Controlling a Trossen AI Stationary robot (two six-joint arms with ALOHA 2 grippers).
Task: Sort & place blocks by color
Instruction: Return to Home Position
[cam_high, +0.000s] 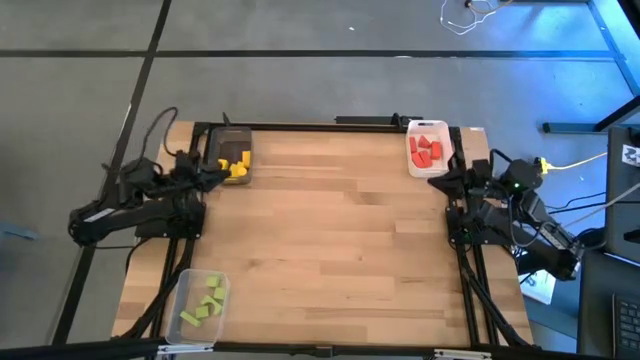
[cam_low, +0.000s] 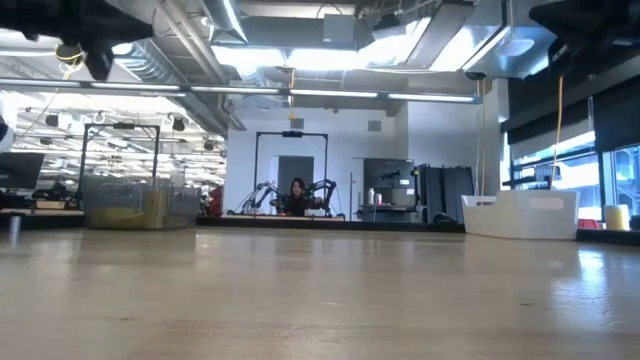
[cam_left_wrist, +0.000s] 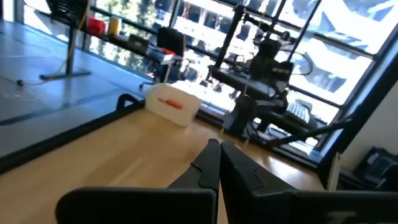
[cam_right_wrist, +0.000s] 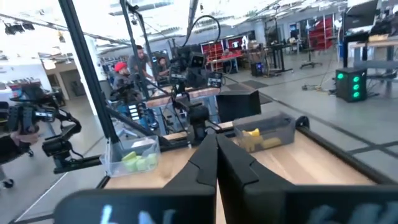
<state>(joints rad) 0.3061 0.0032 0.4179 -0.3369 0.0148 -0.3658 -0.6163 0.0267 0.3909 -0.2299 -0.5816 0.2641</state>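
Yellow blocks (cam_high: 238, 165) lie in the dark grey tray (cam_high: 216, 143) at the table's far left. Red blocks (cam_high: 428, 150) lie in the white tray (cam_high: 444, 138) at the far right. Light green blocks (cam_high: 203, 302) lie in the clear tray (cam_high: 185, 282) at the near left. My left gripper (cam_high: 213, 175) hangs at the table's left edge beside the grey tray, shut with nothing in it (cam_left_wrist: 219, 149). My right gripper (cam_high: 438, 182) hangs at the right edge just near of the white tray, shut with nothing in it (cam_right_wrist: 216, 146).
The wooden tabletop (cam_high: 330, 230) between the trays is bare. Cables and arm bases (cam_high: 500, 215) crowd the right edge. In the low view the grey tray (cam_low: 140, 205) and the white tray (cam_low: 520, 215) stand at the far side; a person (cam_low: 297, 195) sits far behind.
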